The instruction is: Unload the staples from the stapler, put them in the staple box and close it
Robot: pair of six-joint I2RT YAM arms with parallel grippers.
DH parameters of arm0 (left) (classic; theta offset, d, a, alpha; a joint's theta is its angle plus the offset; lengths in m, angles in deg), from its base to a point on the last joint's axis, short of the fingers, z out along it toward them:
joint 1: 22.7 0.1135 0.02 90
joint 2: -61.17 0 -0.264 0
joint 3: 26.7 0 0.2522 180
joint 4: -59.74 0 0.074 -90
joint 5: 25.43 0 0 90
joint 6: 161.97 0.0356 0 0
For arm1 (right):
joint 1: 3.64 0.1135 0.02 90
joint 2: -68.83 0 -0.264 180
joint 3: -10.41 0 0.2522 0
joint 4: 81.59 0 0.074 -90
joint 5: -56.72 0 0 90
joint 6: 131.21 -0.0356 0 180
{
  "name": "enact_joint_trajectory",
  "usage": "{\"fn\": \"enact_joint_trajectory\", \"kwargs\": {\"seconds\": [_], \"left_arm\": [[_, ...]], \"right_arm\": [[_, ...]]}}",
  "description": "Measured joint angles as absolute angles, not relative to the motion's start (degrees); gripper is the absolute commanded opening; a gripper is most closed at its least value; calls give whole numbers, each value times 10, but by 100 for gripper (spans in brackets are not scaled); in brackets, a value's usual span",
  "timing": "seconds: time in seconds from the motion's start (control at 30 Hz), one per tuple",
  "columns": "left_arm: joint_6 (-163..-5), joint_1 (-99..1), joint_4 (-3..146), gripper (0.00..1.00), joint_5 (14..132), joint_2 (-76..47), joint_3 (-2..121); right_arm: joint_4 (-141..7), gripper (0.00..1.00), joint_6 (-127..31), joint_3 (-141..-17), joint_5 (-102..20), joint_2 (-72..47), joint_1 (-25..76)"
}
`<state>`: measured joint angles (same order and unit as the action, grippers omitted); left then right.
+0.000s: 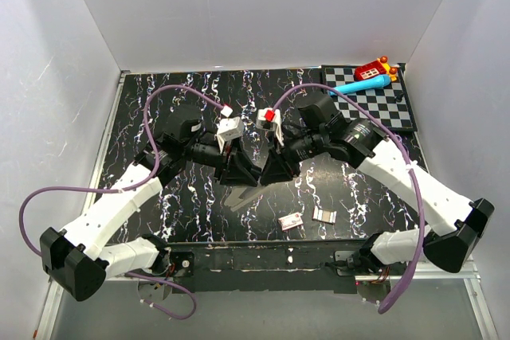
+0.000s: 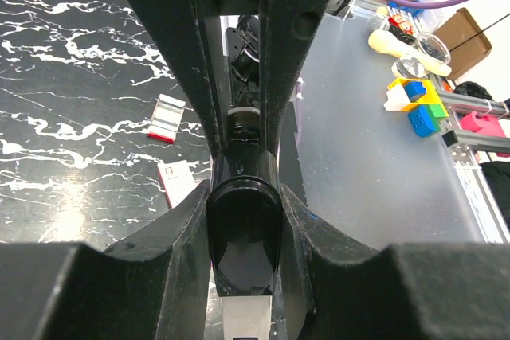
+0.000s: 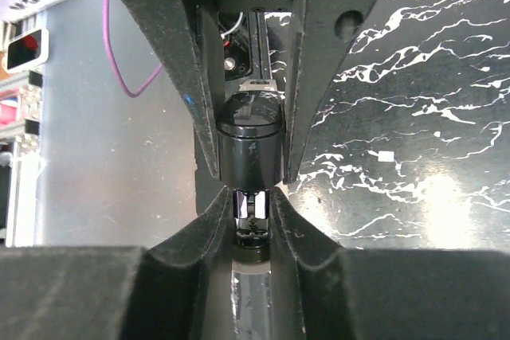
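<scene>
Left end effector (image 2: 243,205) and right end effector (image 3: 249,205) each clamp the stapler (image 2: 243,252), mostly hidden between them.

Nothing here can be read: no word, number or brand stands out in any view. The small white box (image 2: 177,181) on the desk (image 2: 64,77) carries a red mark near one corner, too small and blurred to make out as letters. The red toy (image 1: 370,70) on the checkered board (image 1: 382,105) shows white patches, but they form no legible word.
</scene>
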<state>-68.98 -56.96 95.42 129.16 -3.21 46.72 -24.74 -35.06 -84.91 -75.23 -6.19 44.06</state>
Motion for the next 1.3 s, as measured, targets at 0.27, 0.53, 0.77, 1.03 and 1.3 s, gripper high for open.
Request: {"fn": "enact_joint_trajectory", "kwargs": {"seconds": [0.27,0.53,0.77,1.03,1.3], "left_arm": [[-710,-570,936,0,1289,-9,444],[-749,-569,888,0,1275,27,421],[-795,-569,827,0,1266,42,400],[-810,-569,785,0,1265,42,400],[-808,-570,768,0,1259,42,400]], "right_arm": [[-283,11,-361,-779,-758,-20,441],[-339,11,-383,-709,-759,31,441],[-388,15,-417,-669,-762,51,441],[-397,37,-435,-670,-742,59,442],[-370,41,-433,-709,-694,58,445]]}}
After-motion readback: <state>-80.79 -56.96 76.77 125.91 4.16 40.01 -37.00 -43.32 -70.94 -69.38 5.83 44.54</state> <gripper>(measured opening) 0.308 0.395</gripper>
